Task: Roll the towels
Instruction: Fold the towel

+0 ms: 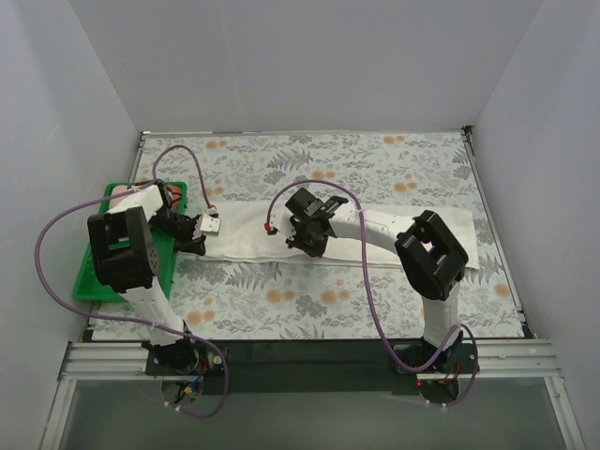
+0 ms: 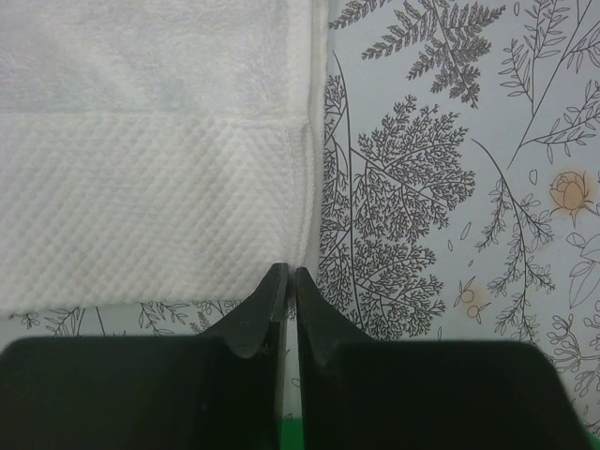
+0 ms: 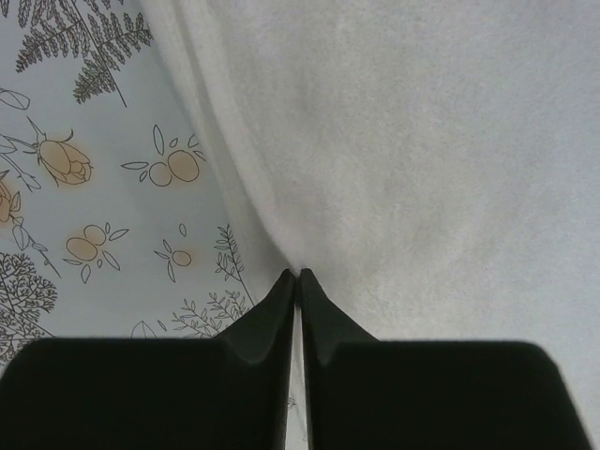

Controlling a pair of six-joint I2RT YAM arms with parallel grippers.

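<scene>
Cream-white towel lies flat across the middle of the floral table, running from 9 o'clock to 3 o'clock. We see the left pincer pressed together, its tips at the towel's 9 o'clock end beside a corner. The right pincer is likewise pressed together at the cloth's edge. We cannot tell whether either pinches fabric. A green tray sits at the table's 9 o'clock side.

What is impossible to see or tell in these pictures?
Top view: the left arm hides much of the green tray.
Left wrist view: unclear whether the shut left gripper pinches the cream towel.
Right wrist view: likewise the right gripper; towel cut off by edges.
</scene>
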